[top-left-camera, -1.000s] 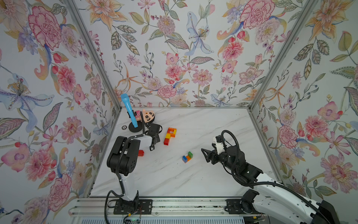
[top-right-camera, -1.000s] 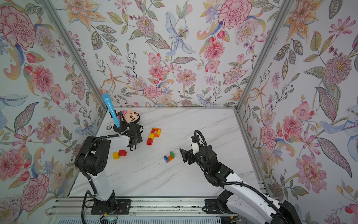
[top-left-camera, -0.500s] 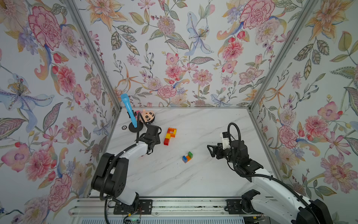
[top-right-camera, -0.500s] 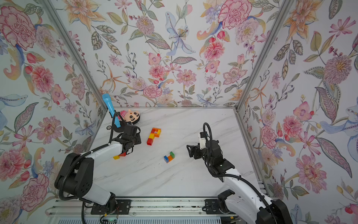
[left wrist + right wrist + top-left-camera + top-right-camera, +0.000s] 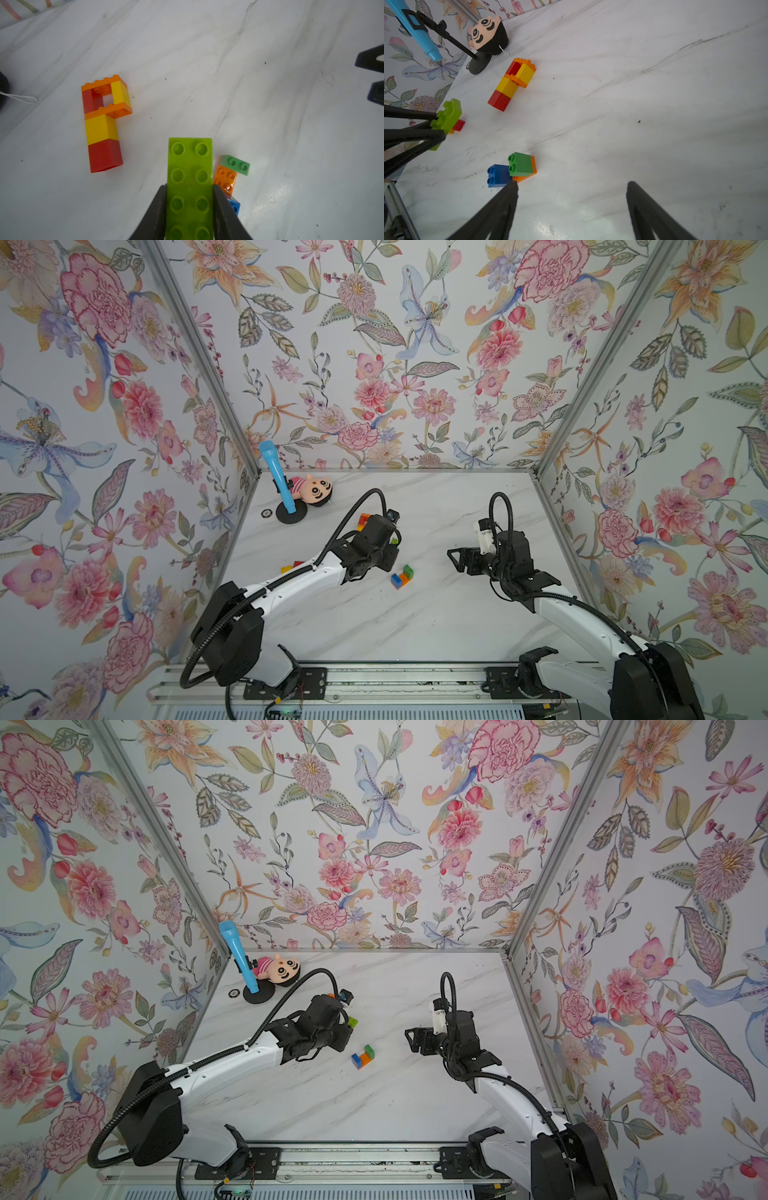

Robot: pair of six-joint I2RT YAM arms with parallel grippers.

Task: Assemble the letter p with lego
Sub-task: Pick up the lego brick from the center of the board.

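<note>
Left jaws clamp a lime-green plate point(image 5: 190, 158) by its long sides, apparently lifted off the worktop point(image 5: 270, 104) for carrying to the blue-green-orange cluster, not the red-yellow-orange P point(image 5: 104, 122), which lies flat nearer the plush doll point(image 5: 488, 35); right jaws stand wide and empty, just beside the blue-green-orange cluster point(image 5: 517, 168). Path from plate to cluster looks clear; the P lies close by.

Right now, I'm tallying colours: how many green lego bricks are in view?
2. A long lime green brick is gripped in the left claw; a darker green brick lies against an orange brick and a blue brick. Others may hide under the left arm.
</note>
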